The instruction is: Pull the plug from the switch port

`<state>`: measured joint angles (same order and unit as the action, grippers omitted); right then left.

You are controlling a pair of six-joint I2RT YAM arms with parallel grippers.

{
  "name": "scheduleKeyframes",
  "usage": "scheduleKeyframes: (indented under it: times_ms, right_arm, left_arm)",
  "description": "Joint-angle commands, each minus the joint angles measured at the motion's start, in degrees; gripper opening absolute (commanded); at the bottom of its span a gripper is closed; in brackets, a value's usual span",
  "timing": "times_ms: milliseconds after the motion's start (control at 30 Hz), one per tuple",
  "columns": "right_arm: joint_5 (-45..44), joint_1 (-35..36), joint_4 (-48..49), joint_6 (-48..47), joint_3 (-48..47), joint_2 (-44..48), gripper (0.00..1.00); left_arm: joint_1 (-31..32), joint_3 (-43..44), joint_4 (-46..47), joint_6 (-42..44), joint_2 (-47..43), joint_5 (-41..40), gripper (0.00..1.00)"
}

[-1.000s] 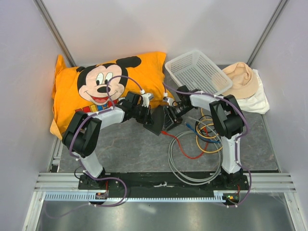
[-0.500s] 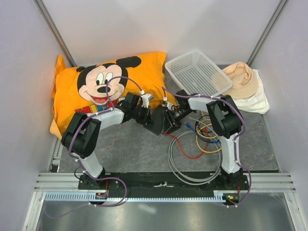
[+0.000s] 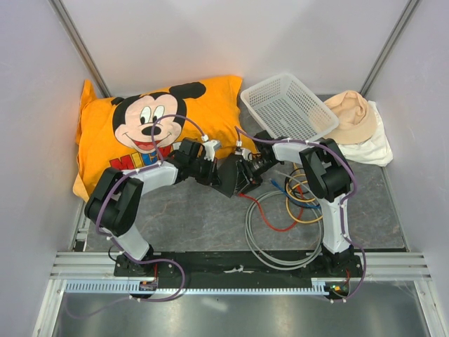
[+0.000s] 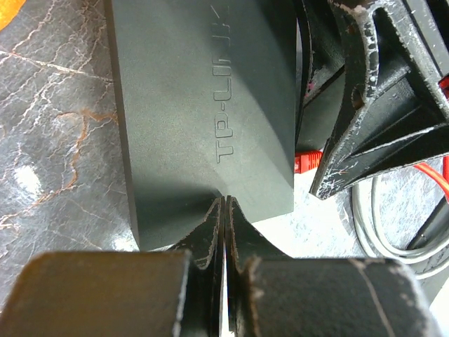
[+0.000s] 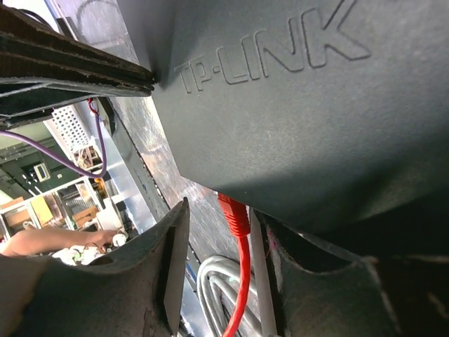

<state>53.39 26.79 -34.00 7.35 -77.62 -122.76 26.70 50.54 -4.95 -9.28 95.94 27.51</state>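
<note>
Two claws on one job. Where does the switch (image 4: pixel 203 105) sit? (M)

Near the middle of the worktop (image 4: pixel 49 140), apparently tilted, between the claws, with its lettered face towards both wrist cameras. From above, the pillow (image 3: pixel 119 133) lies at 10 o'clock of it, the basket (image 3: pixel 287 105) at 1 o'clock and the loose cable coils (image 3: pixel 250 232) at 5 o'clock. (K)

Claw states? (M)

The left claw (image 4: pixel 223 210) is closed, fingers flush together, tips against the switch's edge on its 9–10 o'clock side. Whether it pinches a lip or only braces, I cannot tell. The right claw (image 5: pixel 224 210) is open, one finger on each side of the plug (image 5: pixel 235 216), with a gap visible on one side. No grip yet. The port itself is hidden behind the box. (K)

Handling? (M)

Judgement only. The switch looks like a light, rigid, matte box, and it will slide or pivot if pulled unbraced. The left claw has to hold it against the pull. The plug is small hard plastic, probably latched. The red cable (image 5: pixel 242 302) trailing from it towards 4–5 o'clock is limp and would strain if taken instead. Take hold on the plug body just outside the port, fingers across its flat sides, and pull straight along the port axis. Risks are fingers slipping down onto the cable, or the whole box dragging along. (K)
</note>
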Motion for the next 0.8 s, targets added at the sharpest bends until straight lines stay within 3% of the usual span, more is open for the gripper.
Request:
scheduleKeyframes:
  times_ms: [0,767]
  right_arm:
    - [-3.02,0.72,2.27,1.70,-0.95,-3.10,0.44]
    - [-9.00,0.46,5.08,10.57,-2.09,-6.61,0.33]
  left_arm:
    - [-0.16,-1.06,-0.85,1.98,-0.23,-1.23,0.02]
    - [-0.16,-1.76,-1.20,1.02,2.32,-0.26,0.01]
